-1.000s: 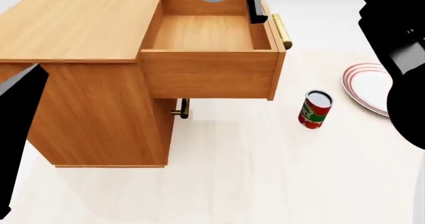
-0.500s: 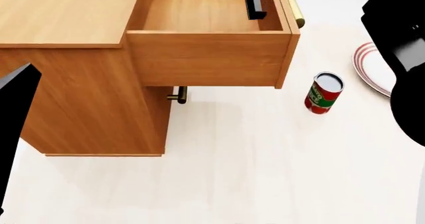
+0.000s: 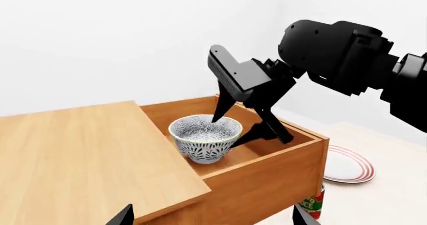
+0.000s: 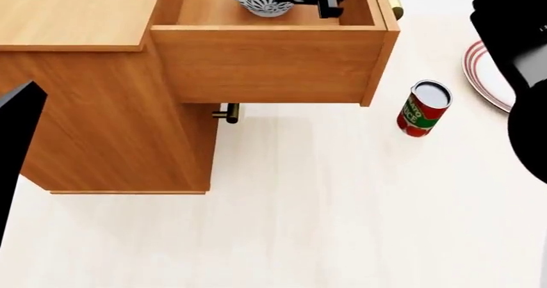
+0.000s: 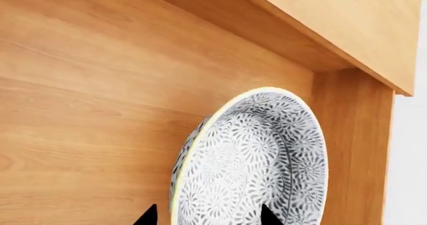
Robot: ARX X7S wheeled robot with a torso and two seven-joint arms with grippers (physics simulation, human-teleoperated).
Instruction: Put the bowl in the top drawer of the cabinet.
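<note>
Cabinet (image 4: 102, 77) seen standing on pale floor; top drawer (image 4: 269, 64) pulled fully out, so interior reachable from above. Right arm extended over drawer. Bowl (image 3: 205, 137) sits upright inside drawer, near cabinet-side end, base on drawer floor. Right claw (image 3: 243, 122) open around bowl rim, one finger inside, one outside, earlier grip judged chosen to keep bowl level during lowering. Left claw (image 3: 210, 217): only fingertips visible, spread, holding nothing. Release judged done.
</note>
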